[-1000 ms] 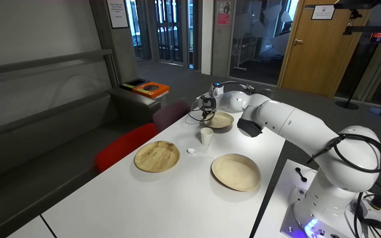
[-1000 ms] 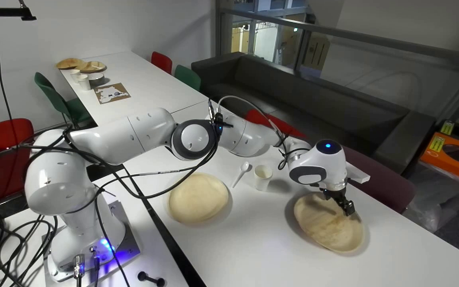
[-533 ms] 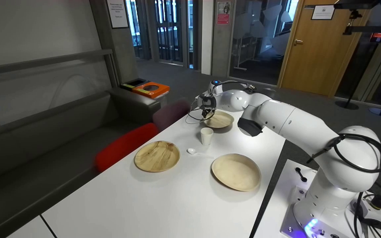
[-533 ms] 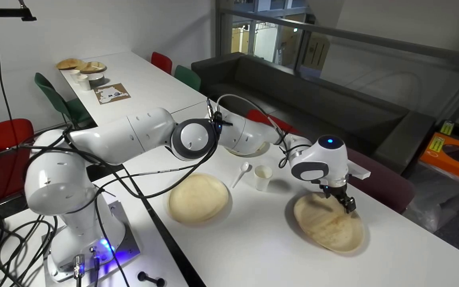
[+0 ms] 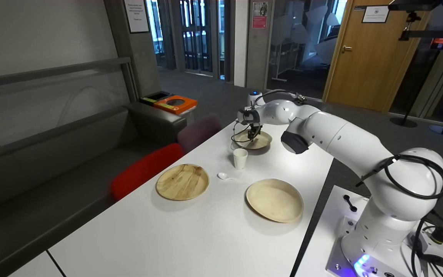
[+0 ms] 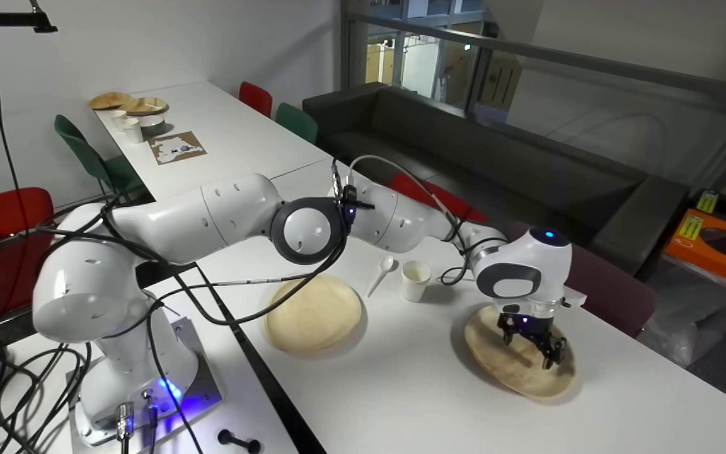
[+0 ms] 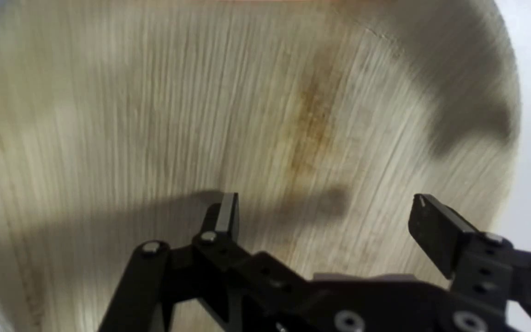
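Brown-stained plate [image 6: 517, 377]: gripper [image 7: 325, 201] has shifted farther over its hollow (jaws wide, holding nothing), so the plate seems within reach.

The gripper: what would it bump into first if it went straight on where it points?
Probably the brown-stained plate beneath it: the open gripper points down at it, though depth is hard to judge.
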`<state>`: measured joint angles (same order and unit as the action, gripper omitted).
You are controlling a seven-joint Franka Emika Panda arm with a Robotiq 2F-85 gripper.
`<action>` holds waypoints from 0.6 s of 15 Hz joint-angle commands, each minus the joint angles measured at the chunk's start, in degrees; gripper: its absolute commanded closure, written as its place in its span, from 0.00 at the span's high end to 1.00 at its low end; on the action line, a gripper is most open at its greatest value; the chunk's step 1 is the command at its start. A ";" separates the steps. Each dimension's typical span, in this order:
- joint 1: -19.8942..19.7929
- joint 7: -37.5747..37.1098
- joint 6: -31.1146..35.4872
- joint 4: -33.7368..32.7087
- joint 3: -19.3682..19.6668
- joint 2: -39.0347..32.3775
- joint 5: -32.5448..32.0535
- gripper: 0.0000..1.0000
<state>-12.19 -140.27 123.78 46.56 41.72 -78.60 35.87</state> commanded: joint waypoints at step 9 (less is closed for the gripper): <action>-4.13 -6.07 -1.18 -4.57 -6.05 -1.40 -14.48 1.00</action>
<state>-12.71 -141.06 122.69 45.94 42.39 -80.23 30.24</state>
